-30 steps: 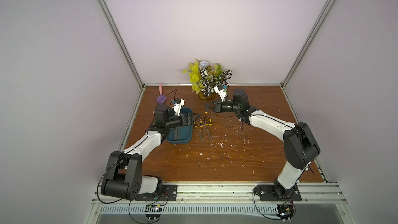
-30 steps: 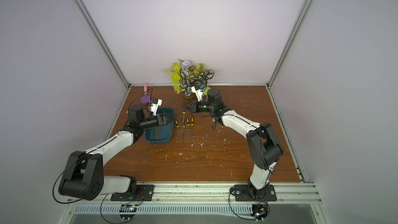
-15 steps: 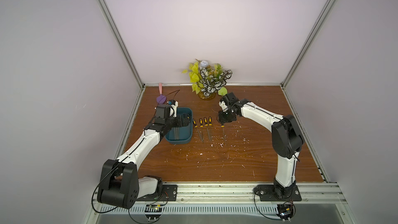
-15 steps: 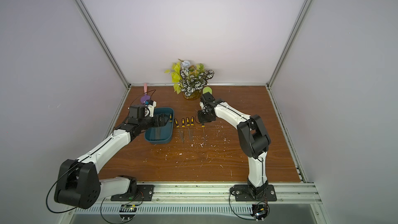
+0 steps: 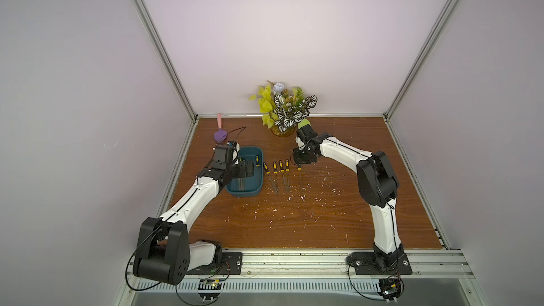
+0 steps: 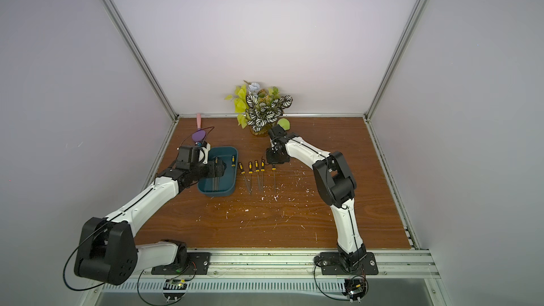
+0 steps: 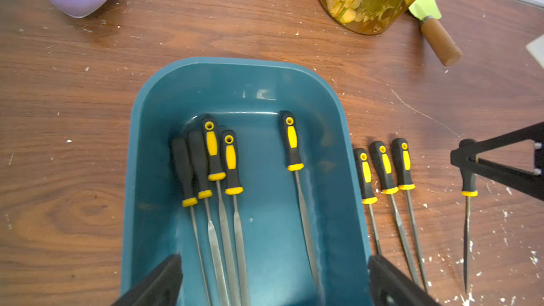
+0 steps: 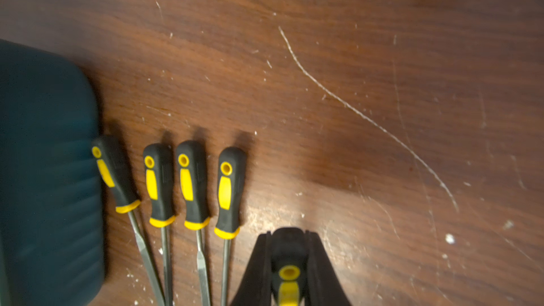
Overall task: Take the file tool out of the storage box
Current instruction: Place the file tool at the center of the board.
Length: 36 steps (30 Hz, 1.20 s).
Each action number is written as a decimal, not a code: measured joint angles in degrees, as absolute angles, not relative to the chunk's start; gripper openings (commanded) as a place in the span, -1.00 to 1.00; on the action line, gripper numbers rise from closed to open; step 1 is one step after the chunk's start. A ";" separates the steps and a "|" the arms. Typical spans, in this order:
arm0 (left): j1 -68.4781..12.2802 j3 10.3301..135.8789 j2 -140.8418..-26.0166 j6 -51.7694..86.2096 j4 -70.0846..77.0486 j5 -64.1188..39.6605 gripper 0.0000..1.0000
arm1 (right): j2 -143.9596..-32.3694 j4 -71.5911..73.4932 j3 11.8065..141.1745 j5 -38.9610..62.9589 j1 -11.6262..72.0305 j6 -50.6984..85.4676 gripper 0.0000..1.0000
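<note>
Whereas a second ago the right gripper was carrying the file high beside the plant, we are now seeing it down at the table. Its jaws are clamping the file's handle just right of the row of files outside the storage box. The right arm is reaching forward, wrist pointing down. The left gripper, jaws spread wide, is hovering over the box, where the remaining files are lying.
</note>
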<state>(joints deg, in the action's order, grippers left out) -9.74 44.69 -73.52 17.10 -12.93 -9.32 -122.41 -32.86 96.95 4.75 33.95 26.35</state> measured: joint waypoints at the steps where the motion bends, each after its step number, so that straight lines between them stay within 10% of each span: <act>1: -9.74 44.60 -73.69 17.10 -12.97 -9.26 1.00 | -123.02 -32.84 97.36 4.84 33.98 26.46 -1.00; 36: -11.81 44.40 -79.09 18.44 -14.68 -6.35 0.82 | -126.87 -28.53 98.35 7.25 33.23 29.61 -0.34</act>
